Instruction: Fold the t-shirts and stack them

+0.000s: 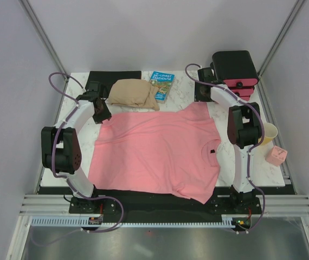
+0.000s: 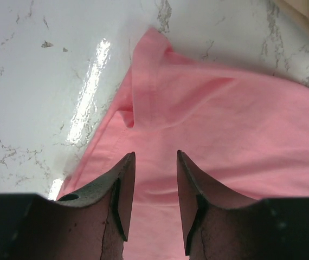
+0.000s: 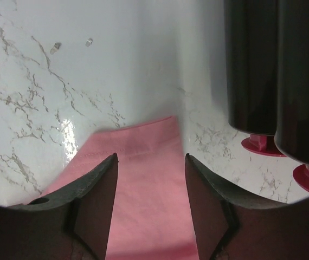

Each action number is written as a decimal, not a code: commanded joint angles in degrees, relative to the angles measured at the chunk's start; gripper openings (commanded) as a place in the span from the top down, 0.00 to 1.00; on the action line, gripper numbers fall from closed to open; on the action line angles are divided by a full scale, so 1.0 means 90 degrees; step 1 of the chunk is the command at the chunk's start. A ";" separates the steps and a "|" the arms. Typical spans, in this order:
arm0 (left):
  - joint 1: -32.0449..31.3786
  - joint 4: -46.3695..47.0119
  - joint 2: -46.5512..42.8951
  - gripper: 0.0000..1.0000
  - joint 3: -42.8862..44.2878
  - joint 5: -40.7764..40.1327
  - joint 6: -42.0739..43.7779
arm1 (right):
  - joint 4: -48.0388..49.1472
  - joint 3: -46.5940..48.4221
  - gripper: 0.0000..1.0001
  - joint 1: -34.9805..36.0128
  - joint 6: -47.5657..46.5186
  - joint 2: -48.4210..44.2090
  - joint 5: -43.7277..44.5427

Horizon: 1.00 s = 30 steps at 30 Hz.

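The white marble-patterned table (image 1: 182, 91) carries one salmon-pink short-sleeved t-shirt (image 1: 154, 151), spread flat between the two arms. Its long axis runs across the table from the left claw's side to the right claw's side. The hem lies toward the left arm and the neck points toward the right arm. One sleeve reaches toward the far edge and the other toward the near edge.

The left claw (image 2: 155, 157) hovers over the shirt's far hem corner with its fingers apart. Pink cloth lies under and ahead of them, and nothing is pinched.

The right claw (image 3: 150, 157) stands over the far sleeve, also spread open. The sleeve's edge lies between and just beyond its fingers.

A black box with pink drawer fronts (image 1: 235, 70) stands just to the right of the right claw. A folded beige cloth bundle (image 1: 133, 93) lies just beyond and to the right of the left claw, touching the shirt's far edge. A blue paperback book (image 1: 161, 84) lies between the two claws, beside the bundle.

A pale yellow cup (image 1: 269, 132) and a small pink cube (image 1: 277, 155) sit well nearer than the right claw, off the shirt. The small dark neck label (image 1: 211, 151) shows at the collar.
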 commanded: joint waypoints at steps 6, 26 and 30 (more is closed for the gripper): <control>0.0071 0.0088 0.0272 0.55 0.0294 -0.0044 0.0223 | 0.0257 -0.0165 0.39 -0.0043 -0.0082 -0.0073 0.0251; 0.0071 0.0167 0.0330 0.55 0.0235 0.0024 0.0350 | 0.0833 -0.0136 0.39 -0.0082 0.0026 0.0523 0.0075; 0.0081 0.0186 0.0330 0.55 0.0206 0.0034 0.0370 | 0.0911 -0.0146 0.39 -0.0082 0.0035 0.0523 0.0085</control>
